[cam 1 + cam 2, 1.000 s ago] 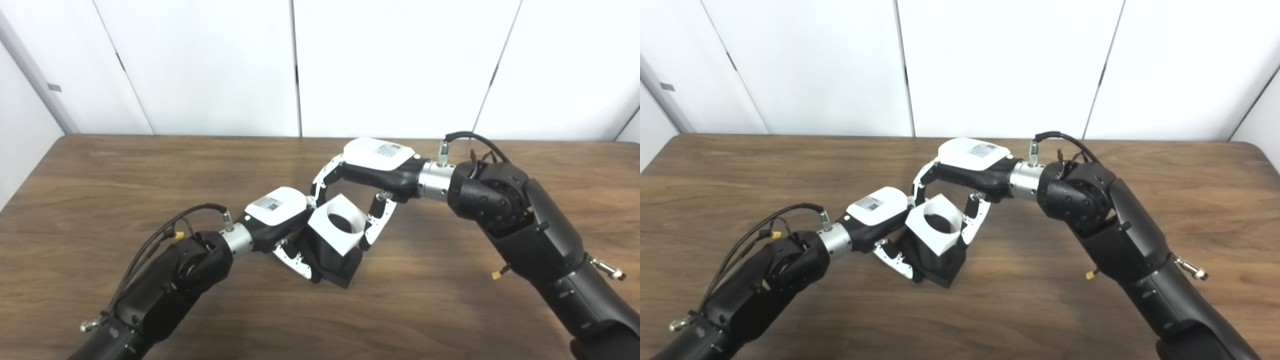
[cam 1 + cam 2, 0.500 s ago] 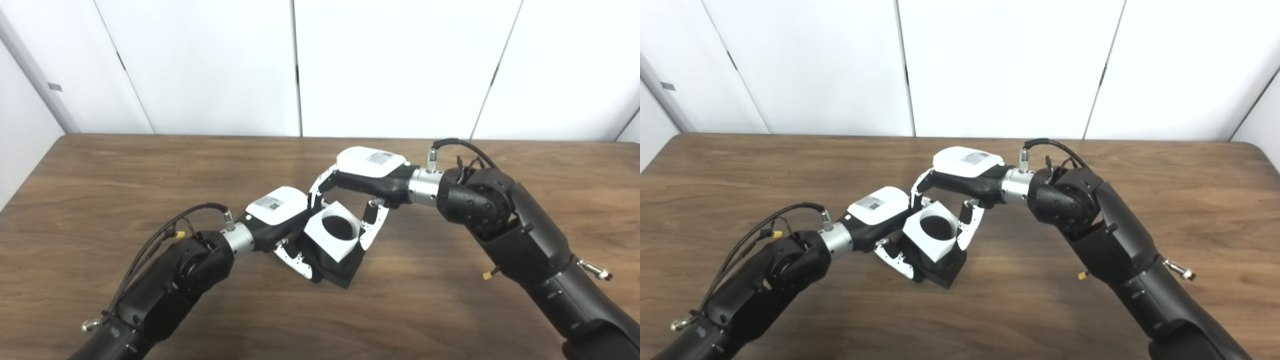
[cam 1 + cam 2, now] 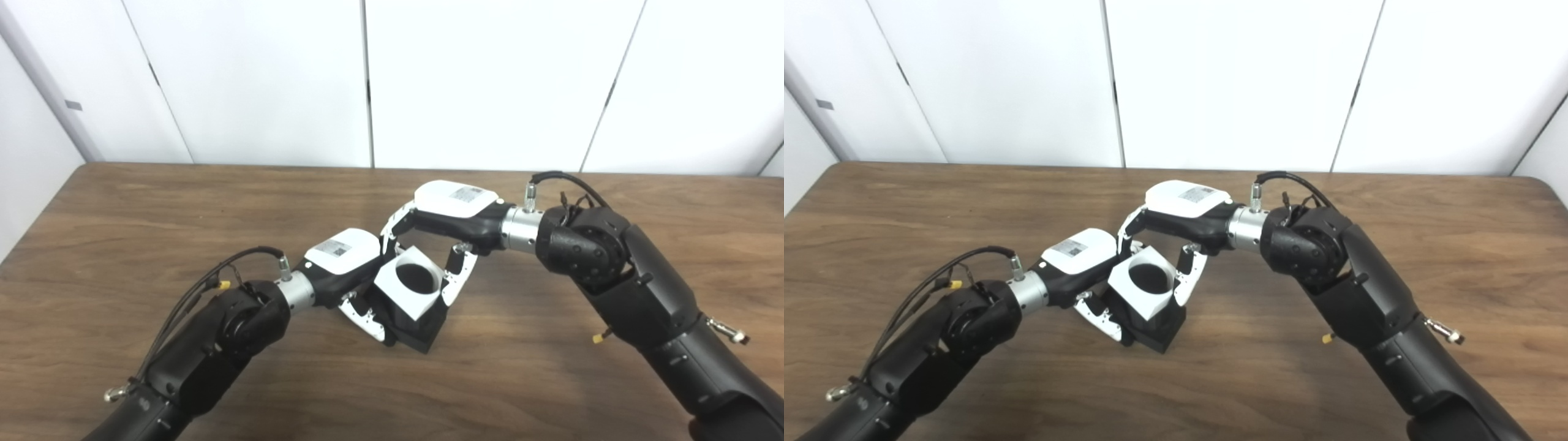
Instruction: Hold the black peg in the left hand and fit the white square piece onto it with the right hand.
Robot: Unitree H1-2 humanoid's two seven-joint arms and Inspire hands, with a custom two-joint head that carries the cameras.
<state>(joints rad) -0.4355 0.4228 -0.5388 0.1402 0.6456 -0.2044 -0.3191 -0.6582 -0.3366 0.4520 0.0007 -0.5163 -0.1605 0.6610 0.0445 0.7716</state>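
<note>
White square piece [image 3: 409, 289] has dropped lower onto black peg [image 3: 416, 323] since a second ago; right robot hand [image 3: 450, 211] pinches it, left robot hand [image 3: 343, 263] clamps peg. Seating just under way.

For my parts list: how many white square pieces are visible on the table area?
1. The white square piece sits on the black peg at the table's middle, between the left hand and right hand. Others may be hidden behind the hands.
</note>
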